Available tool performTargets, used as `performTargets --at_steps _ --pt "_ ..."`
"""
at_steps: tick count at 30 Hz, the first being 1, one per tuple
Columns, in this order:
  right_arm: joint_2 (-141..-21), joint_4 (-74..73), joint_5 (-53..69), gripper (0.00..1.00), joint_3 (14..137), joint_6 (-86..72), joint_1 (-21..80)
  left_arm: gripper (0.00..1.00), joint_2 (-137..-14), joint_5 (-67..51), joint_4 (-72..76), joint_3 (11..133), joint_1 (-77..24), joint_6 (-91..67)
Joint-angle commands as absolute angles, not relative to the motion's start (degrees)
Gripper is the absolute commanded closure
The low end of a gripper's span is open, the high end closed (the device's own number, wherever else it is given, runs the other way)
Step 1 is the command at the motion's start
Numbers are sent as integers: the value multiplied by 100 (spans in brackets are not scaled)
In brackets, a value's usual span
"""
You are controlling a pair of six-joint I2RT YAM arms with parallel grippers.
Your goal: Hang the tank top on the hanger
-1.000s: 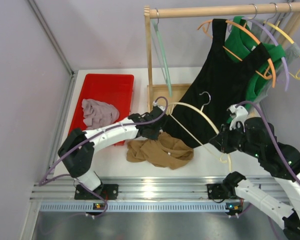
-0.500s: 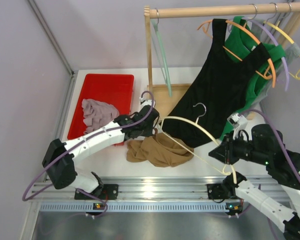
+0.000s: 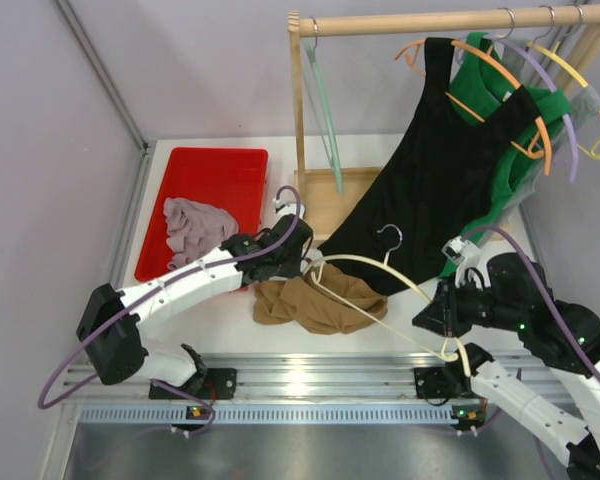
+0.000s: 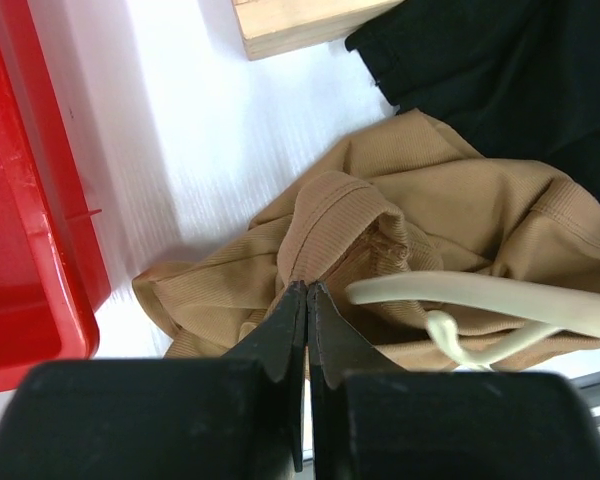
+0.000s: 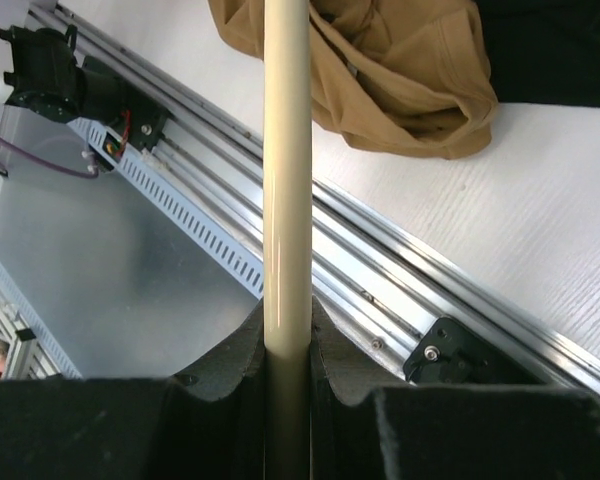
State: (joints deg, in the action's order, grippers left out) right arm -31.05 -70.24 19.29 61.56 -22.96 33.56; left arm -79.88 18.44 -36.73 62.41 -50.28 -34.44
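The tan-brown tank top lies crumpled on the white table near the front edge. My left gripper is shut on its ribbed edge, pinching a fold of it between the closed jaws. My right gripper is shut on one arm of the cream-white hanger and holds it above the table. The hanger's far tip lies right beside the pinched fold, over the fabric. In the right wrist view the hanger arm runs straight out from the jaws toward the tank top.
A red tray at the left holds a mauve-grey cloth. A wooden rack stands behind, with a black garment, a green garment, an orange hanger and a pale green hanger. An aluminium rail runs along the table's near edge.
My right gripper has carried the hanger left and nearer, so its tip now reaches the tank top beside the left gripper. My left gripper has shifted slightly, still pinching the fabric.
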Motion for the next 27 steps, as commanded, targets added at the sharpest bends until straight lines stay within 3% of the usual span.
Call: performTargets --at_steps 1,14,27 --pt "-3024 -6628 2214 100 6003 -2434 3305 100 -7699 1776 -3577 6214 -5019 -3489" --pt "-3076 -5450 2346 100 5344 -2750 3305 100 -7532 1670 -3638 6170 -5396 -3551" --pt "-2883 -4861 2874 100 4738 -2918 3349 100 -7163 2382 -4087 6205 -5449 -3771"
